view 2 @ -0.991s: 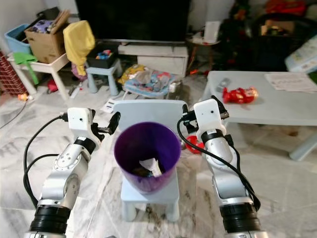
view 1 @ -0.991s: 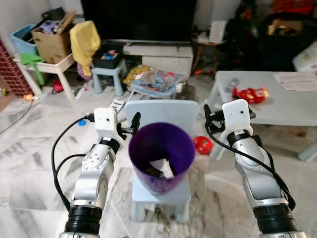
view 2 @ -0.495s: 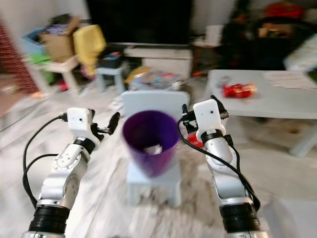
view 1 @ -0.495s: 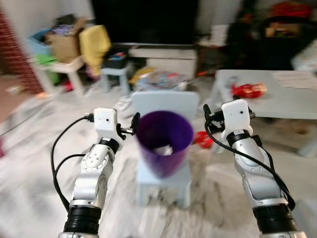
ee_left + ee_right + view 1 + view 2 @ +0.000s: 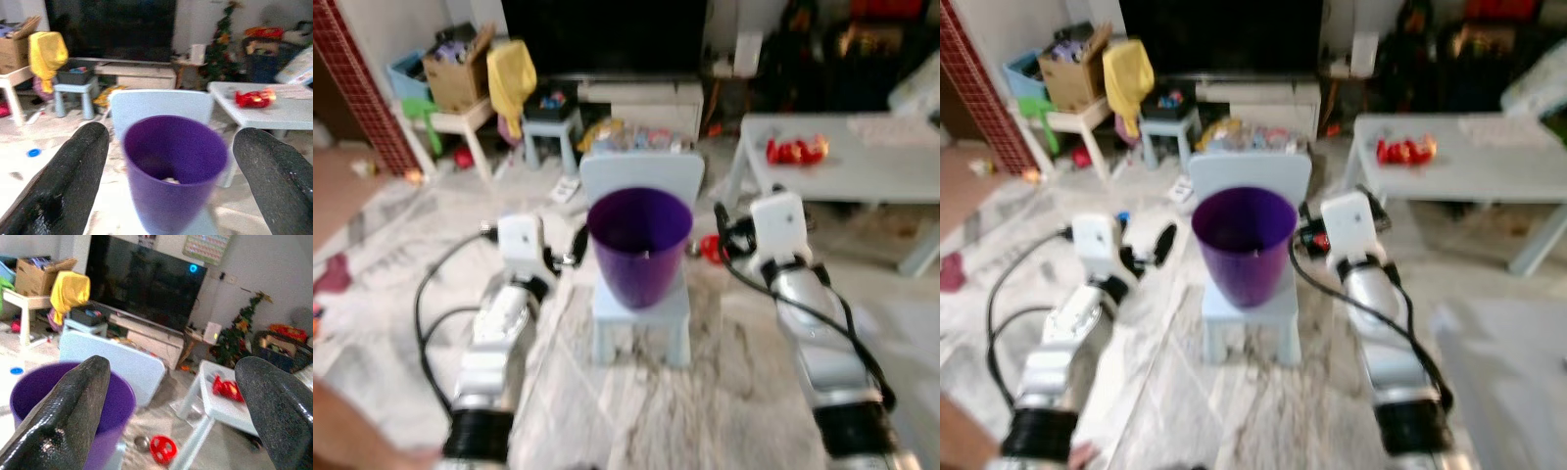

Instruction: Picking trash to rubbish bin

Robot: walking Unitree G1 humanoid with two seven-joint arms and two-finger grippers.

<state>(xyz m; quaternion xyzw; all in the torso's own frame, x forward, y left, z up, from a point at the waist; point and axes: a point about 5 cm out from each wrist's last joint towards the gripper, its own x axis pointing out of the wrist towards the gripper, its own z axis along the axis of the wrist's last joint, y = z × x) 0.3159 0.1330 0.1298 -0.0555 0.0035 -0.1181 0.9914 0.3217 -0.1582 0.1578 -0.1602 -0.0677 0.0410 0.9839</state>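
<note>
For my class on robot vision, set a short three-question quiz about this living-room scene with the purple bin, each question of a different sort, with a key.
1. True or false: the purple bin stands on the seat of a small pale blue chair.
2. Multiple choice: the red wrapper lies (A) inside the bin, (B) on the grey low table, (C) on the floor beside the chair.
3. Fill in: the left gripper and right gripper both have their fingers ____, holding nothing.

Key: 1 true; 2 B; 3 open.
</note>
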